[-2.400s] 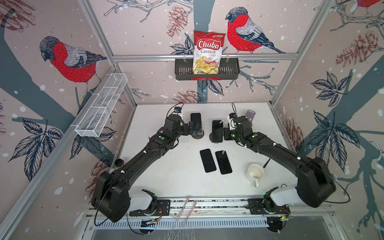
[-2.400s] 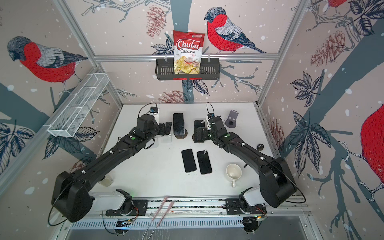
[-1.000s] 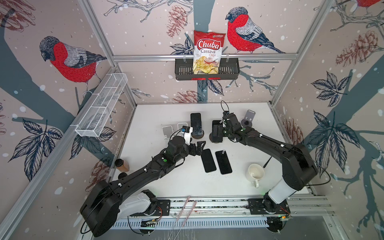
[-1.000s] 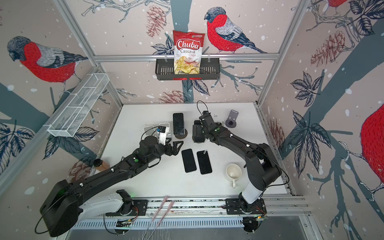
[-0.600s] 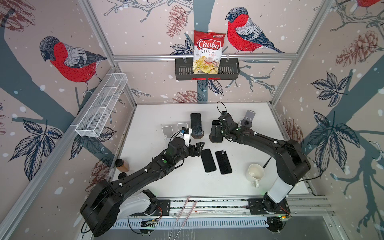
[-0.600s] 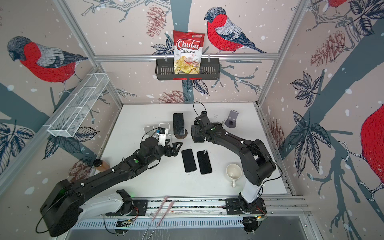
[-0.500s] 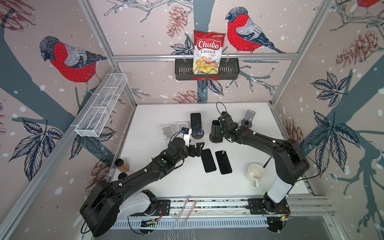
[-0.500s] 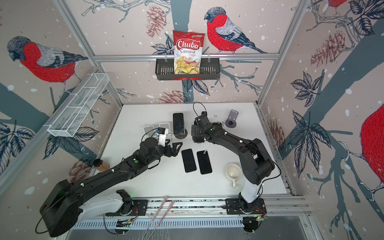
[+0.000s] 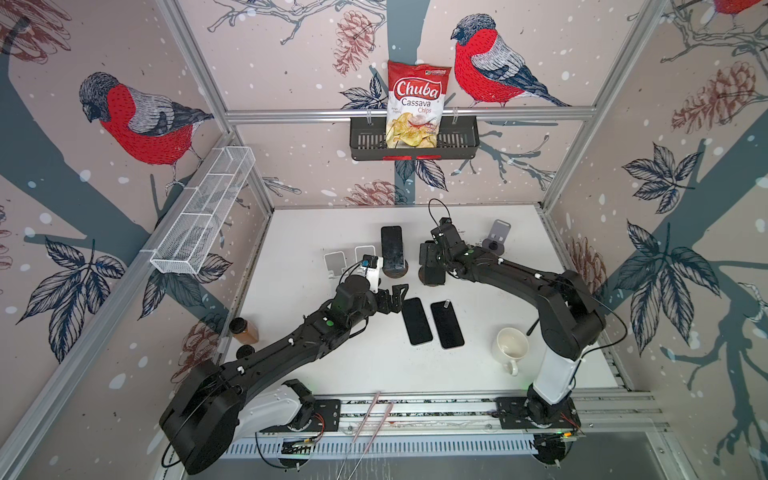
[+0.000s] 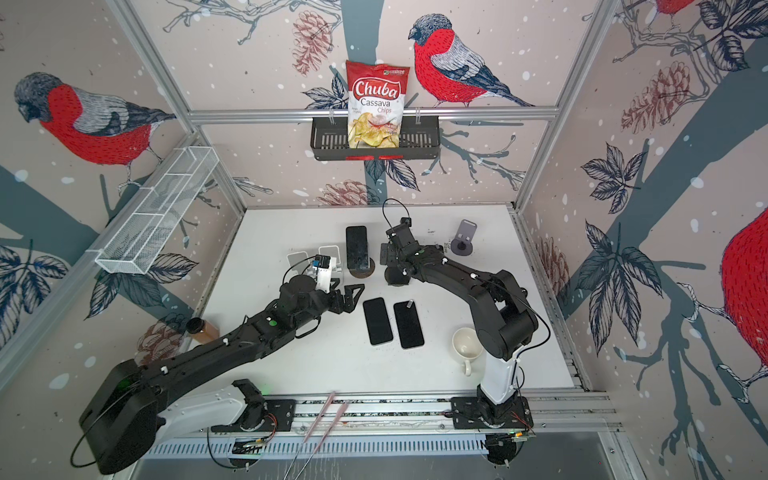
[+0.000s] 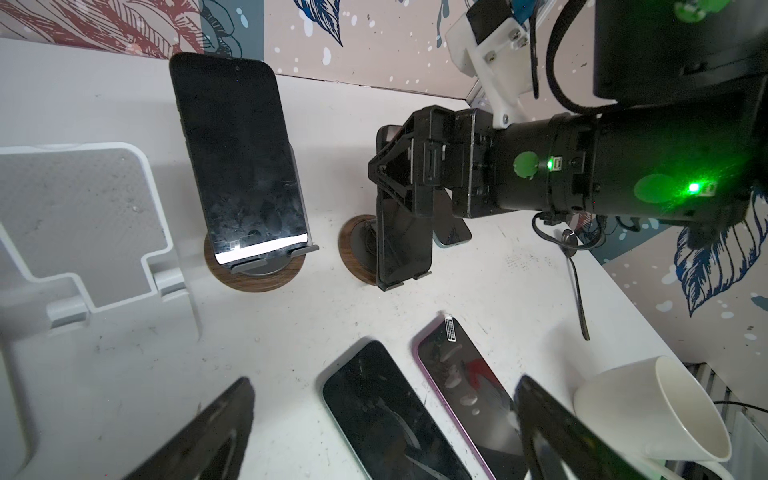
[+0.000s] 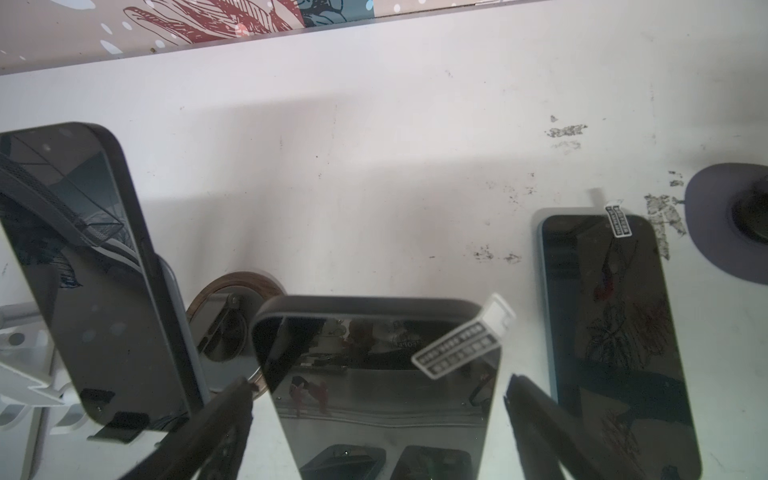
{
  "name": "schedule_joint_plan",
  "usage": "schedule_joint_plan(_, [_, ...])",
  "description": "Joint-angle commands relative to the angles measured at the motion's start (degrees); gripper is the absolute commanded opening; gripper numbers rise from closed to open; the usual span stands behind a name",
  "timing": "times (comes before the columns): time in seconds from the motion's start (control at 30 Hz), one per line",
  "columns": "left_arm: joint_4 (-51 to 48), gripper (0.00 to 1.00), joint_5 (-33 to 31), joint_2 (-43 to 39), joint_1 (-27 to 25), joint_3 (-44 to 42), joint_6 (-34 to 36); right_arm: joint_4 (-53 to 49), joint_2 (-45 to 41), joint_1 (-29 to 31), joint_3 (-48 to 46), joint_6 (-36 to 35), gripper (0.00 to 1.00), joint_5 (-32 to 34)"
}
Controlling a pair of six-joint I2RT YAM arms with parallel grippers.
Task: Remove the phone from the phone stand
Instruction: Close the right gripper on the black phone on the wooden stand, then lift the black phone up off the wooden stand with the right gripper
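Phone (image 12: 374, 374) sits upright on its wood-base stand (image 11: 357, 249), mid-table, right of a second phone (image 9: 392, 249) on a matching stand. Going left to right: left gripper (image 9: 395, 297) spread, holding nothing, just beside two phones lying flat (image 9: 432, 324); right gripper (image 12: 374, 419) straddles the standing phone, jaws wide, whether touching can't tell. Mug (image 9: 509, 347) right.

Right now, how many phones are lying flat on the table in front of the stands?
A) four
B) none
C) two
C: in both top views just two dark phones, the left flat phone and the right flat phone, lie side by side on the white table, while the other phones there stand in stands.
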Motion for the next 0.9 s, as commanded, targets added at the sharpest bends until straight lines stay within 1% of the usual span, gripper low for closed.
schedule_joint_plan(0.0, [1.02,0.96,-0.57,-0.08,-0.05,0.03,0.25,0.24,0.59,0.09,0.53,0.71,0.96,1.12])
schedule_joint_plan(0.2, [1.21,0.96,-0.53,0.28,-0.05,0.03,0.32,0.60,0.70,0.18,0.01,1.14,0.92,0.83])
schedule_joint_plan(0.47, [1.34,0.96,-0.24,0.44,-0.05,-0.08,0.32,0.24,0.35,1.06,-1.02,1.40,0.91,1.41])
schedule_joint_plan(0.87, [1.06,0.96,-0.27,0.37,-0.05,-0.18,0.43,0.07,0.78,1.37,-1.49,1.40,0.87,1.67])
